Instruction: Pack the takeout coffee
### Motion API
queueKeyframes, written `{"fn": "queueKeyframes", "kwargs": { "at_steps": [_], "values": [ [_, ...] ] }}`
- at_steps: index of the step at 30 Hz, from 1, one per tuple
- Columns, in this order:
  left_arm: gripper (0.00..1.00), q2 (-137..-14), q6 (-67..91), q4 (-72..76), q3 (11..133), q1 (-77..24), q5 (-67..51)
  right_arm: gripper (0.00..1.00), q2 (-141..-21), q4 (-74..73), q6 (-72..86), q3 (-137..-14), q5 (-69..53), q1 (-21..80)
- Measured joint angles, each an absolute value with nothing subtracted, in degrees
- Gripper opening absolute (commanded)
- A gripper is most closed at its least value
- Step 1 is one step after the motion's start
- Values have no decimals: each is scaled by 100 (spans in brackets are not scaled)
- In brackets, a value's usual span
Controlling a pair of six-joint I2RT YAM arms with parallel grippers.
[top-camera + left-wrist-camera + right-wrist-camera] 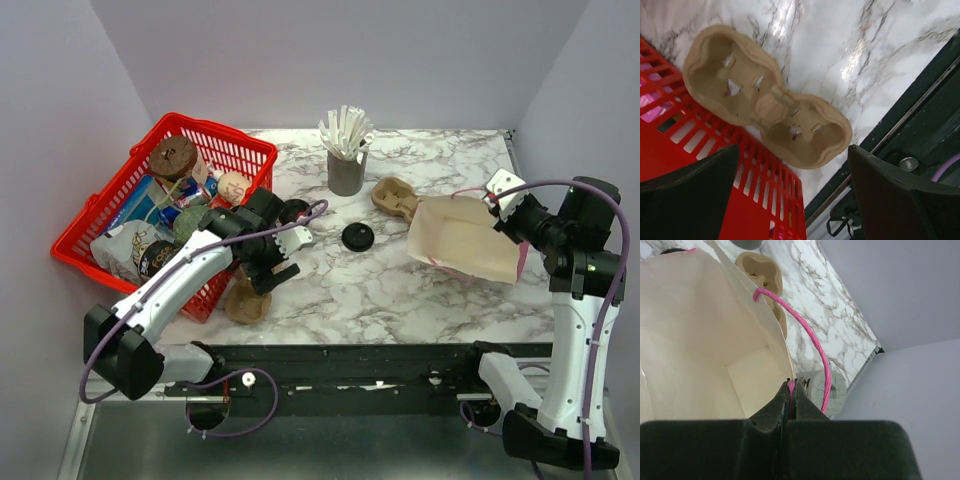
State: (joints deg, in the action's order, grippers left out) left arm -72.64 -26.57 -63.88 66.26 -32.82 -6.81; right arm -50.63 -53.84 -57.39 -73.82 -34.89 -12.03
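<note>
Grey-veined marble worktop (420,285) inside lilac walls (350,60); left fingers (687,192) apart over brown moulded-pulp carrier (765,102), right fingers (771,414) clamped on cream paper bag (465,238).

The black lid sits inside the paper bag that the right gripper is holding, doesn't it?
No. The black lid lies on the marble table, outside the paper bag and apart from it; the top external view shows this. The right gripper is indeed holding that bag.
</note>
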Motion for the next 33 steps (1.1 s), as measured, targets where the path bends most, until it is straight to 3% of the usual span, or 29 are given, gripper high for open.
{"fn": "queueKeyframes", "kwargs": {
  "at_steps": [12, 21, 33],
  "values": [
    [81, -7983, -1288, -6326, 6611, -2932, -14, 1, -5028, -5242, -4941, -7485, -3531, -1194],
    [79, -8499, -969, -6141, 6641, -2663, 231, 1, -4958, -5225, -4654, -7485, -3542, -1194],
    [72, -8877, -834, -6351, 7164, -2010, -622, 1, -4982, -5098, -4484, -7456, -3544, -1192]
  ]
}}
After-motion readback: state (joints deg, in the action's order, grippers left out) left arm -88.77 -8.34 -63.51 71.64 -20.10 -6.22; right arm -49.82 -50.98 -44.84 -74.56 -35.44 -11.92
